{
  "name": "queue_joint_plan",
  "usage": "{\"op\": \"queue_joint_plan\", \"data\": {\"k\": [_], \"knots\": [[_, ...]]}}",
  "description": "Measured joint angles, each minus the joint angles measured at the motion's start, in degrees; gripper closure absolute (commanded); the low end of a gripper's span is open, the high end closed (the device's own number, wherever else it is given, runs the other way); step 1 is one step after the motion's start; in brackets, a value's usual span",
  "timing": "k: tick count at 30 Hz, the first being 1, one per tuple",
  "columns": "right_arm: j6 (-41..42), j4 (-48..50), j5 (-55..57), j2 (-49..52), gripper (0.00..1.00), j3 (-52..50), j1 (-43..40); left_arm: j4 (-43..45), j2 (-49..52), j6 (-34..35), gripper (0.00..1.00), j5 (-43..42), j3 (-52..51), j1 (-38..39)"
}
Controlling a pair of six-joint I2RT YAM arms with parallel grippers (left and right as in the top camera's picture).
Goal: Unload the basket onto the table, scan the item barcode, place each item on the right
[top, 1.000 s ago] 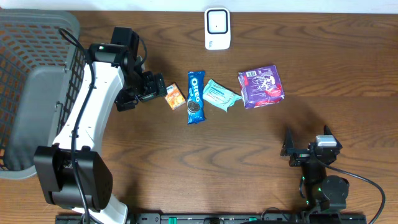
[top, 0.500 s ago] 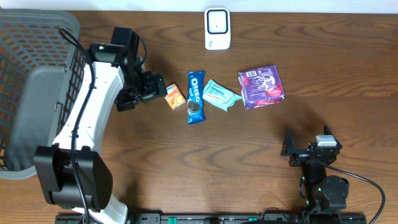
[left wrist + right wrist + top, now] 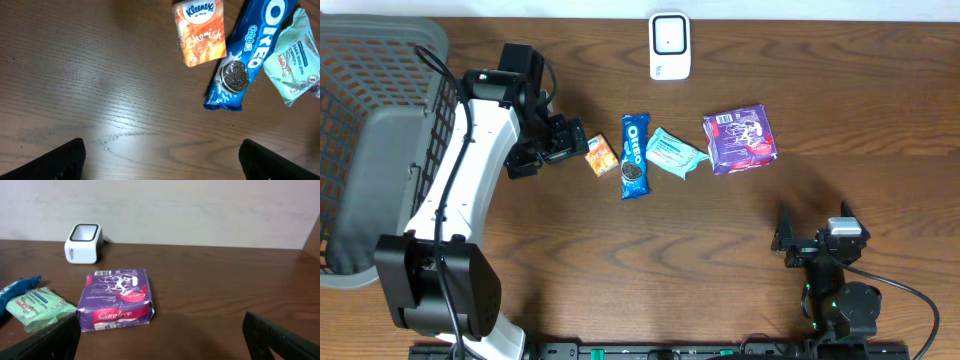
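orange against the dark wood, the tissue pack (image 3: pixel 601 157) lay flat at the left end of a row of four items mid-table, just left of the oreo pack (image 3: pixel 635 155), with the green pouch (image 3: pixel 675 153) and purple pack (image 3: pixel 741 138) further right. the left gripper (image 3: pixel 574 143) hovered just left of the tissue pack with its jaws spread wide and nothing between them; the wrist view showed bare wood between its fingers and the pack lying ahead of them. the right gripper (image 3: pixel 161 335) waited near the table's right front edge, also spread wide and empty, well apart from the row. the white scanner (image 3: pixel 670 45) stood at the far edge, beyond the items, and a grey basket (image 3: pixel 360 120) sat on the left. the purple pack looked the likeliest first pick, the step in hand being the approach to grasp it. doing it well would mean closing on its two opposite sides without nudging the green pouch, gripping lightly since the soft pack could crush, and keeping the barcode face free to present to the scanner window. a barcode was visible on its upper face.
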State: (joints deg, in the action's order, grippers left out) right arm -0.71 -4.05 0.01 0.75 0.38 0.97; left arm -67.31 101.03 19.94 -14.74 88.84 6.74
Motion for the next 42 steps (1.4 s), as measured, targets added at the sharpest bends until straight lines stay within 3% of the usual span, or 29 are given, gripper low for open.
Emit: {"op": "queue_joint_plan", "data": {"k": [15, 21, 26, 29, 31, 36, 42], "knots": [[0.46, 0.87, -0.72, -0.02, 0.01, 0.0, 0.0, 0.0, 0.0, 0.0, 0.02, 0.0, 0.0, 0.0], [11.8, 3.56, -16.31, 0.0, 0.01, -0.02, 0.02, 0.0, 0.0, 0.0, 0.02, 0.02, 0.0, 0.0], [20.96, 14.4, -26.05, 0.13, 0.01, -0.04, 0.02, 0.02, 0.0, 0.0, 0.02, 0.0, 0.0, 0.0], [23.89, 25.92, -27.21, 0.17, 0.01, 0.04, 0.02, -0.04, 0.0, 0.0, 0.02, -0.04, 0.0, 0.0], [25.05, 27.28, -25.99, 0.15, 0.01, 0.79, 0.02, -0.04, 0.0, -0.02, 0.02, -0.07, 0.0, 0.0], [23.82, 18.01, -20.15, 6.99, 0.01, 7.61, 0.0, 0.02, 0.0, 0.0, 0.02, -0.15, 0.0, 0.0], [14.95, -4.46, -15.61, 30.93, 0.01, 29.22, 0.02, -0.07, 0.0, 0.0, 0.02, -0.15, 0.0, 0.0]]}}
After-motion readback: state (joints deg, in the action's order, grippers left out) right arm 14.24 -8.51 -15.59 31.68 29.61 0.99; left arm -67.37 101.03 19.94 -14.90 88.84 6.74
